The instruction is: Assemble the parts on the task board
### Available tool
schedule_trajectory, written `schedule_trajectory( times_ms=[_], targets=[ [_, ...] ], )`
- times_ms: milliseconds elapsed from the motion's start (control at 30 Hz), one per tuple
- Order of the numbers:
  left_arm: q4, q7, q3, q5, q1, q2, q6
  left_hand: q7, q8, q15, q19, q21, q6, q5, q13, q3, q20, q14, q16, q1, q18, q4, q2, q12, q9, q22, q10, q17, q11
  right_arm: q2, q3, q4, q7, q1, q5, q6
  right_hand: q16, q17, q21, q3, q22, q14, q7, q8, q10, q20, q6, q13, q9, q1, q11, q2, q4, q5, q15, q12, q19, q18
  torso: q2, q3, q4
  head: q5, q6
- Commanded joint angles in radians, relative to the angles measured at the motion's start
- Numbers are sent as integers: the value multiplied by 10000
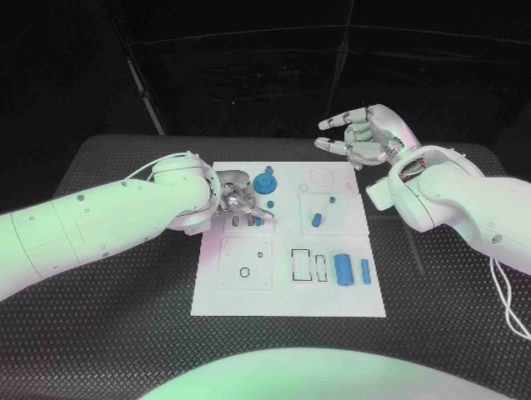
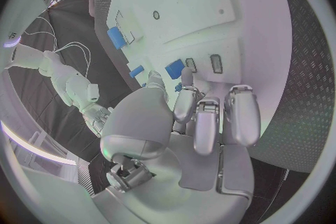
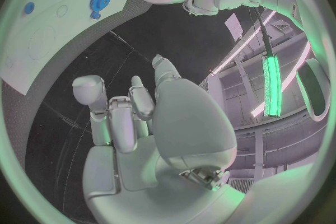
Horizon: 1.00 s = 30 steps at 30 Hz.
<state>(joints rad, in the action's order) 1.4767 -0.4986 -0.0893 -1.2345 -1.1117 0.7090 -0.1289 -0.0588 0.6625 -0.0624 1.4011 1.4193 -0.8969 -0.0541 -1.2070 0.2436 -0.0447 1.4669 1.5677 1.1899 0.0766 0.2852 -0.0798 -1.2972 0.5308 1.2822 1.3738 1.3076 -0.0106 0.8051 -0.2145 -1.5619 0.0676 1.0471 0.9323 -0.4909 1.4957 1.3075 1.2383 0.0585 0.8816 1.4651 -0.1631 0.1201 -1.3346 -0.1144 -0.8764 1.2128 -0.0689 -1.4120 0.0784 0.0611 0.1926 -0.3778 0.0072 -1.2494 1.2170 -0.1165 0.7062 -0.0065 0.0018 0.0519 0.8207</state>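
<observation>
The black textured table [image 1: 121, 342] is seen bare along its left edge. The silver left hand [image 1: 239, 198] is held over the upper left of the white rectangular task board [image 1: 283, 300], fingertips above small blue parts; whether one is pinched cannot be told. A round blue gear-like part [image 1: 265, 182] is found just beside it. Blue cylindrical parts [image 1: 343, 270] are laid lower right. The silver right hand [image 1: 363, 137] is held off the board's far right corner, fingers spread, nothing held.

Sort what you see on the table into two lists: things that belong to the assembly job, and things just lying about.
Job: white rectangular task board; small blue plastic parts, such as the round blue gear and blue cylinder; left robot hand.
Lying about: nothing.
</observation>
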Motion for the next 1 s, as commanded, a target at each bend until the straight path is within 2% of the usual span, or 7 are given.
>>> schedule_trajectory(
  times_ms=[33,633,1000],
  targets=[
    [-29,-35,-4,-47,-24,-16,-128,32,64,-83,32,56,91,42,3,-76,22,1039,30,231,-153,-45,-66,-5,58,14,-6,2632,-33,-14,-10,-7,-1,19,32,-53,-59,990,-35,53,-14,680,-14,45,-38,74,-54,-17,-8,-33,-36,-73,-31,-87,-80,-17,18,-114,-4,2,5,-4,4],
    [-188,-31,-2,-20,-46,-122,-298,44,146,-87,44,71,181,37,-44,-664,23,1039,30,1061,-160,-212,-411,-12,254,79,19,2632,-47,-48,-9,33,-45,18,32,26,-62,992,-38,37,-11,682,-4,68,-42,84,-75,-27,-9,-89,-46,-111,-63,-206,-90,-14,28,-112,-13,2,0,-24,14],
    [-230,-11,2,239,-47,-162,-342,61,91,-99,34,62,248,33,-22,-1033,34,1039,30,1399,-158,-290,-537,26,281,80,5,2632,-64,-59,-8,65,-68,18,32,94,-61,996,-39,35,-11,683,0,79,-52,86,-89,-17,-10,-97,-50,-118,-68,-236,-93,-24,31,-112,-18,3,4,-17,-10]
  ],
)
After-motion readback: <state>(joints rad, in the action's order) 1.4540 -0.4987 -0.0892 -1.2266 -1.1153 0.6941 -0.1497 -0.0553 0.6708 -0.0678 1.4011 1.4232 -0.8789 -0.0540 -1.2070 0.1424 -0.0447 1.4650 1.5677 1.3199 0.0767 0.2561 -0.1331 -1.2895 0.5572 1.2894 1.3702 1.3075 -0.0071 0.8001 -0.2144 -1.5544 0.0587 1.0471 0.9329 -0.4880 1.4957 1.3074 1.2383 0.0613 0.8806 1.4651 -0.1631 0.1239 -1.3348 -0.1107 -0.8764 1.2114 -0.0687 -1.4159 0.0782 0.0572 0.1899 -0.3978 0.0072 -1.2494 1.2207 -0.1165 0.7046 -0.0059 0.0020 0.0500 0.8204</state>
